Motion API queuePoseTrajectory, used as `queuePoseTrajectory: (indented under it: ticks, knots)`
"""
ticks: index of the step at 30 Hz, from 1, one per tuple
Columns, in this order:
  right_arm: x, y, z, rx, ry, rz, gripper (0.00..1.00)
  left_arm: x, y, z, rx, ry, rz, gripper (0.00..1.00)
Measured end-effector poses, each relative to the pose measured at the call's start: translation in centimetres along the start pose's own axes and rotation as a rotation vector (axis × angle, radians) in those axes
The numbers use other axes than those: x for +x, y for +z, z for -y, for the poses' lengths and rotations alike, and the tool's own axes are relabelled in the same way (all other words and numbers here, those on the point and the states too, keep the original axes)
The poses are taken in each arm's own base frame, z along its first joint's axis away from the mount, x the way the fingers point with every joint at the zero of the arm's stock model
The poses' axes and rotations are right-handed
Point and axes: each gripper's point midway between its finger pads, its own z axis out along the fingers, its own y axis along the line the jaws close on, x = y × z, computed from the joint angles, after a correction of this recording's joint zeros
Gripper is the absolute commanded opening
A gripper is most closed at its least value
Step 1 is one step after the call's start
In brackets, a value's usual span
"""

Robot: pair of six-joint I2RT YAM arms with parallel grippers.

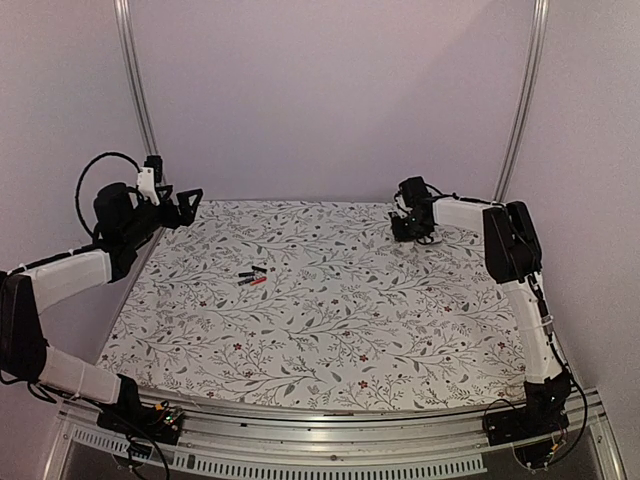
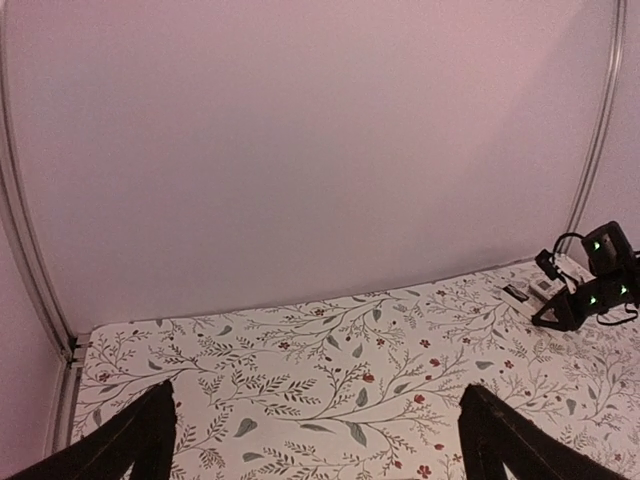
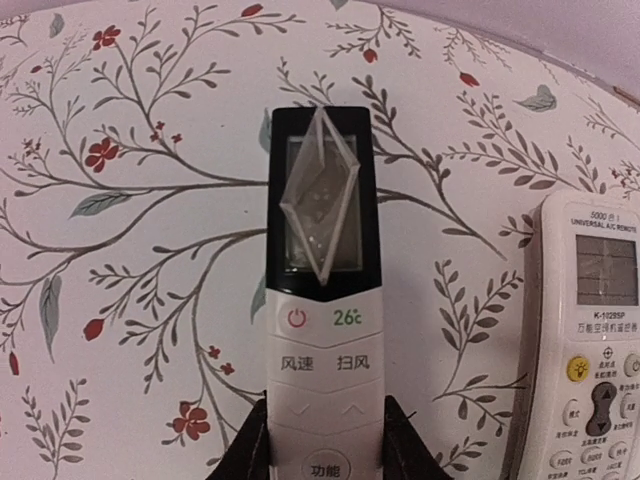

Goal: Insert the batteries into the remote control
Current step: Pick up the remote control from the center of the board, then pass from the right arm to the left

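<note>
Left tool [image 2: 318, 392] wide apart, right tool [image 3: 325, 440] pinching.

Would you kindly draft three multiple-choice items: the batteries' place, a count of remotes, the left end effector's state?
1. Where do the batteries lie? A. left of the table's middle, alone B. beside the remotes C. in an end effector
2. How many remotes show in the right wrist view? A. one B. two C. four
3. The left end effector is: A. shut on a battery B. open, empty C. shut on a remote
1 A: the top view shows them by themselves. 2 B: the black-topped remote and a white remote beside it. 3 B: its fingers stand wide, nothing between.
</note>
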Motion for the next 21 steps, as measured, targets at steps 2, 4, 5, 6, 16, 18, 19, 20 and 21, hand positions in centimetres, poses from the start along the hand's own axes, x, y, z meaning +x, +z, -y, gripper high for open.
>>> queuePoseTrajectory:
  ticks: [2, 4, 5, 6, 16, 18, 19, 20, 21]
  knots:
    - [0.1, -0.1, -0.6, -0.024, -0.009, -0.005, 0.11, 0.0, 0.0, 0.2, 0.010, -0.007, 0.000, 0.96]
    - [0.5, -0.8, -1.5, -0.082, -0.015, -0.015, 0.11, 0.0, 0.0, 0.4, 0.019, -0.010, 0.000, 0.94]
    - [0.8, -1.4, -2.1, -0.122, -0.019, -0.024, 0.11, 0.0, 0.0, 0.5, 0.024, -0.011, 0.000, 0.94]
    - [1.3, -2.2, -2.8, -0.177, -0.029, -0.031, 0.11, 0.0, 0.0, 0.7, 0.034, -0.011, 0.000, 0.93]
    - [-4.1, -26.9, -11.4, -0.826, -0.273, 0.405, 0.04, -2.6, -1.7, 10.7, 0.368, 0.020, 0.069, 0.94]
    - [-5.6, -33.4, -13.1, -0.935, -0.360, 0.562, 0.04, -4.1, -3.2, 15.2, 0.515, 0.024, 0.109, 0.95]
    - [-5.9, -35.8, -13.9, -0.976, -0.394, 0.615, 0.04, -4.9, -3.9, 17.3, 0.587, 0.023, 0.128, 0.95]
    - [-6.0, -38.2, -15.0, -1.022, -0.438, 0.670, 0.04, -5.9, -4.6, 19.4, 0.656, 0.019, 0.150, 0.95]
    - [-5.9, -39.8, -15.9, -1.057, -0.470, 0.703, 0.03, -8.1, -5.4, 21.4, 0.729, 0.011, 0.195, 0.96]
